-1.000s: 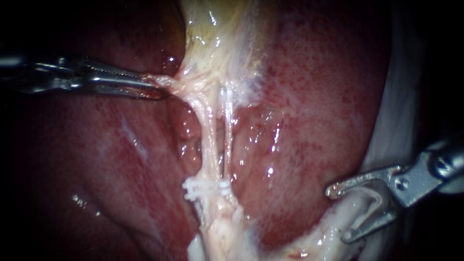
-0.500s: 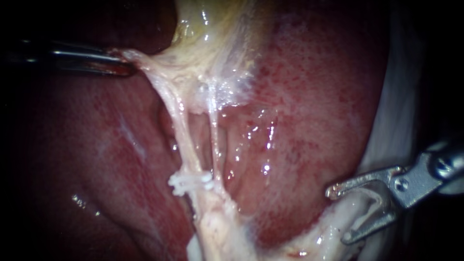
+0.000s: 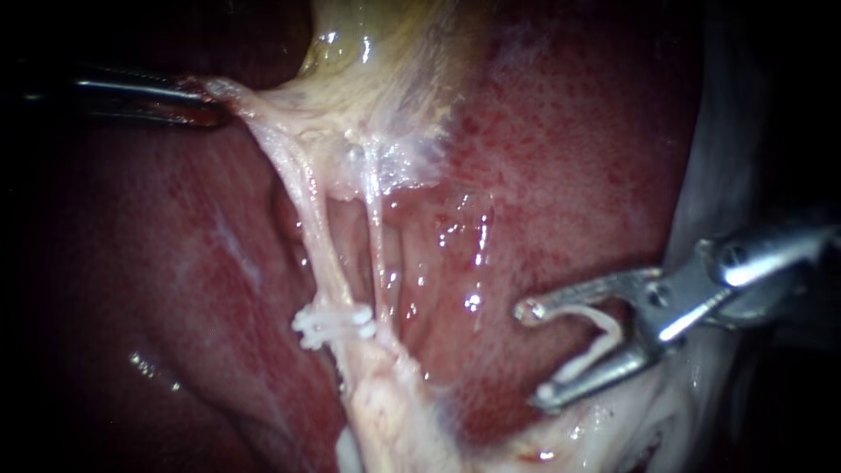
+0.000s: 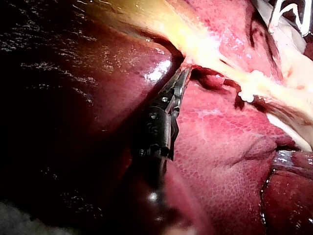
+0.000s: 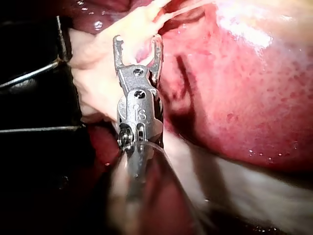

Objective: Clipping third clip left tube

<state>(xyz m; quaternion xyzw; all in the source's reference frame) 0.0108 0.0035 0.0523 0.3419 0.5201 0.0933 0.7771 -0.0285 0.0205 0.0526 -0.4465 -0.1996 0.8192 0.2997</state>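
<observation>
Watching for: the loaded clip point(image 3: 589, 343) could catch the thin right tube point(image 3: 375, 236) along with the left tube point(image 3: 311, 228). The two run close together, so a wide bite might take both.
Second risk: the new clip could land on the seated clip point(image 3: 333, 321) at the tube's 5 o'clock end, which too low an approach would cause.
Third risk: the pale flap point(image 3: 241, 96) may tear or slip free, letting the tube go slack.
Left instrument point(image 3: 197, 92): at 10 o'clock, clamped on that flap and holding the tube taut.
Right instrument point(image 3: 534, 355): at 4 o'clock, spread wide with the clip's legs seated against both sides. Its mouth faces 9 o'clock, well apart from the tube.
Left tube, axis: centre-left in the endoscope view, its long axis running 11 o'clock to 5 o'clock over the liver point(image 3: 569, 175).
</observation>
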